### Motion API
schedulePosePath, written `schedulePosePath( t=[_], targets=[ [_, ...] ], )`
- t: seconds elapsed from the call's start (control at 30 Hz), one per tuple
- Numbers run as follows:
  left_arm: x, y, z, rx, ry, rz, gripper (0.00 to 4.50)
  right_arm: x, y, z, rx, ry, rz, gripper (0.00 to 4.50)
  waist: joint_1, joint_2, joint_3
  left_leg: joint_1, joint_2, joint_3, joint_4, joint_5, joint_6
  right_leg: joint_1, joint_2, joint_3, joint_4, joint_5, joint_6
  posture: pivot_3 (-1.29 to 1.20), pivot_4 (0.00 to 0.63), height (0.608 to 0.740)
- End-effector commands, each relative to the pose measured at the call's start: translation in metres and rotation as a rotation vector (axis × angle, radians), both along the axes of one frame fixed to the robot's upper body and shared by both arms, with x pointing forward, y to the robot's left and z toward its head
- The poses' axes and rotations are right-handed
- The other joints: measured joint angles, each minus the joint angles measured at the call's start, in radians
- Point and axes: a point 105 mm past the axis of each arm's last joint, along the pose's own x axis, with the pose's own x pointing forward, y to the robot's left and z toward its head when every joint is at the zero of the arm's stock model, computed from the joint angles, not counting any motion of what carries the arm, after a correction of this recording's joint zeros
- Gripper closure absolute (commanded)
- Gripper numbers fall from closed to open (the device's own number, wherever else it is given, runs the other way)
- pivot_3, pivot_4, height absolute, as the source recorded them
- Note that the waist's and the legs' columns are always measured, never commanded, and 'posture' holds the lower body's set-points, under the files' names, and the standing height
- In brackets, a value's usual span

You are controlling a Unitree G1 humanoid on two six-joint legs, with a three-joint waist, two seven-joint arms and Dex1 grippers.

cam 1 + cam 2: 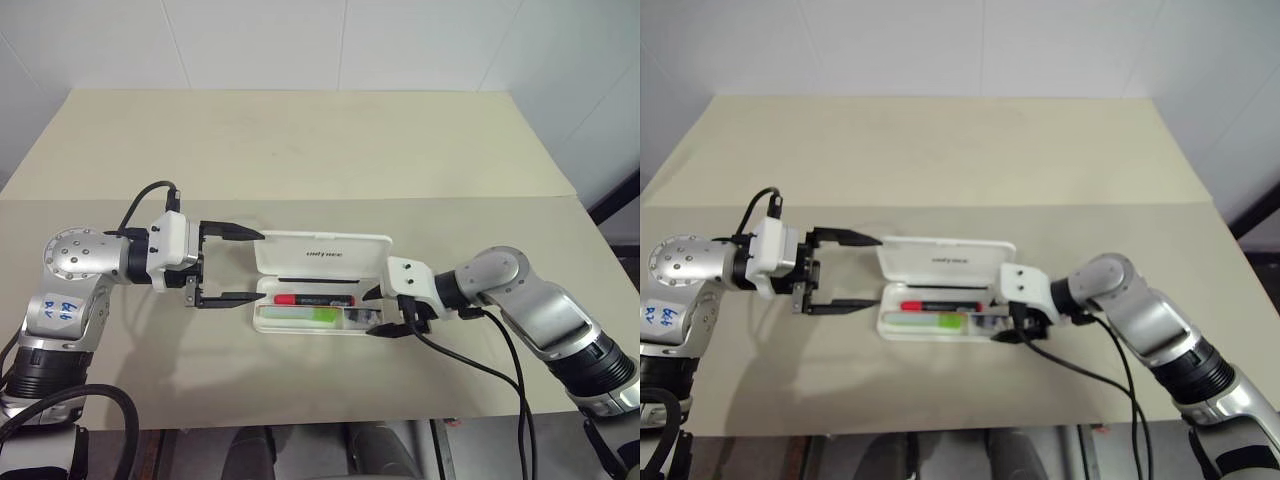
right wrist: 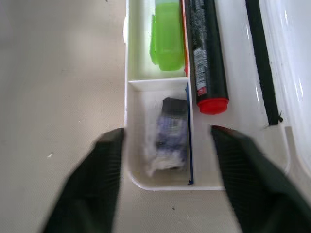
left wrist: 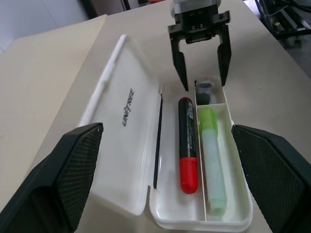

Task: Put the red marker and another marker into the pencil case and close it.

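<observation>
The red marker (image 3: 187, 145) and the green one (image 3: 212, 160) both lie in my case (image 1: 322, 255) in the middle of the table, my left gripper (image 1: 228, 266) is wide open and right gripper (image 3: 200, 65) half open, both holding nothing, so only shutting the lid is left.

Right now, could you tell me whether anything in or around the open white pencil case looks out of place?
Nothing stands out. The red-capped black marker and the pale green-capped highlighter lie straight in separate slots of the white hinged plastic pencil case, lid open flat. A small dark wrapped item fills the end compartment.
</observation>
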Motion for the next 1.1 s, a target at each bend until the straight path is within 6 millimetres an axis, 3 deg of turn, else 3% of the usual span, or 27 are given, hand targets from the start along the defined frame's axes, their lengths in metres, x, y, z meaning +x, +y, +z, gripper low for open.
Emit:
schedulePosePath(
  t=[0.03,0.33,0.6,0.77,0.87,0.97,1.1],
  targets=[
    [-0.002,0.003,0.011,0.002,-0.053,0.006,0.0,0.006,0.003,0.03,0.086,-0.093,0.027,0.04,0.0,0.0,0.0,0.0,0.0,0.0,0.0,0.0,0.0,0.0,0.0,0.0,0.0,0.0,0.0,0.0,0.15,0.74],
    [0.002,0.003,0.012,0.007,-0.064,0.004,0.0,-0.005,-0.004,0.07,0.33,-0.146,0.072,0.01,0.001,0.0,0.0,0.0,0.0,0.0,-0.001,0.0,0.0,0.0,0.0,0.0,0.0,0.0,0.0,0.0,0.15,0.74],
    [0.003,0.011,0.018,-0.009,-0.078,0.027,0.0,-0.023,-0.029,0.073,0.432,-0.121,0.044,0.01,0.002,0.0,0.0,0.0,0.0,0.0,0.0,0.0,0.0,0.001,0.0,0.0,0.0,0.0,0.0,0.0,0.15,0.74],
    [0.003,0.014,0.025,-0.046,-0.083,0.04,0.0,-0.023,-0.04,0.075,0.516,-0.16,-0.017,0.01,-0.002,0.0,0.0,0.0,0.0,0.0,0.0,0.0,0.0,0.001,0.0,0.0,0.0,0.0,0.001,0.0,0.15,0.74],
    [0.003,0.016,0.029,-0.066,-0.083,0.039,0.58,-0.015,-0.042,0.081,0.561,-0.192,-0.069,0.0,-0.001,0.0,0.0,0.001,0.0,0.0,0.001,0.0,0.0,0.001,0.0,0.0,0.0,0.001,0.001,0.0,0.15,0.74],
    [0.004,0.014,0.033,-0.084,-0.091,0.033,1.56,-0.001,-0.052,0.096,0.666,-0.211,-0.144,0.0,-0.001,0.0,0.0,0.001,0.0,0.0,0.001,0.0,0.0,0.002,0.0,0.0,0.0,0.001,0.001,0.0,0.15,0.74],
    [0.005,0.014,0.036,-0.096,-0.099,0.035,2.96,0.002,-0.056,0.101,0.696,-0.213,-0.152,0.0,0.001,0.0,0.0,0.0,0.0,0.0,0.001,0.0,0.0,0.002,0.0,0.0,0.0,0.001,0.002,0.0,0.15,0.74]
  ],
)
